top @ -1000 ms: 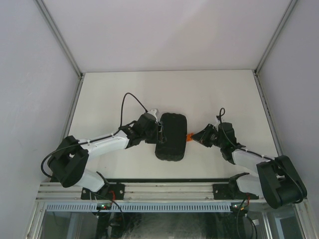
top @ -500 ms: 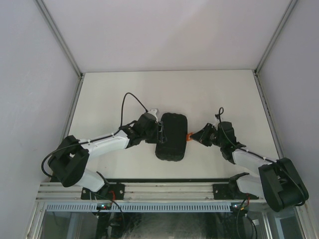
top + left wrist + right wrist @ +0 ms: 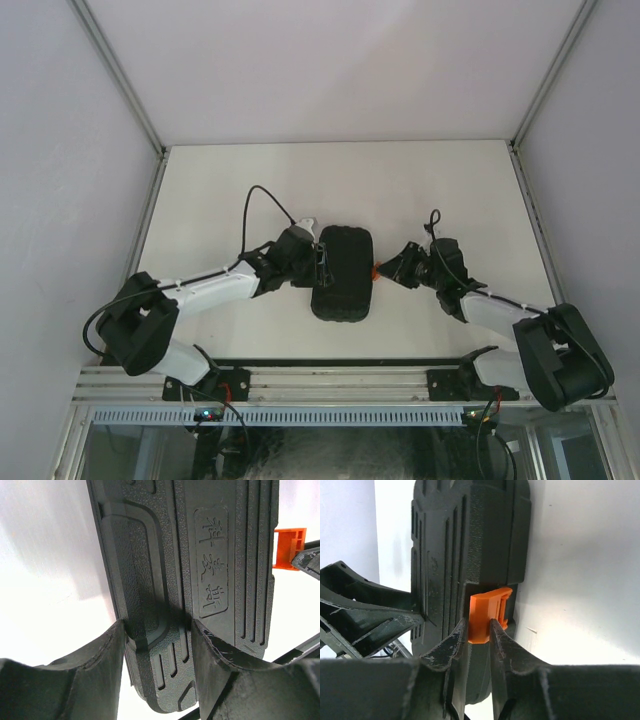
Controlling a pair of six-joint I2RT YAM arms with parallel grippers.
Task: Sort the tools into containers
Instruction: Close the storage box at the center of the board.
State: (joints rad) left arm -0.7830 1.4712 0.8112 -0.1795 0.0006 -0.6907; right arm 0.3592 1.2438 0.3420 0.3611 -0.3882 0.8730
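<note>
1. A closed black tool case [image 3: 341, 272] lies on the middle of the white table [image 3: 250, 190], between the two arms.
2. The left gripper [image 3: 320, 265] clamps the case's left edge. Its fingers [image 3: 100, 655] press on either side of the ribbed shell, just as they did a second ago.
3. The right gripper [image 3: 388, 268] has crept left and slightly farther away, and the case has nudged left with it.
4. Its fingers [image 3: 445, 647] are pinched on the orange latch [image 3: 487, 615] on the case's right side.
5. This probably means the latch is being worked to open the case. The lid is not yet open.
6. No tools are in view, so sorting has probably not begun.
</note>
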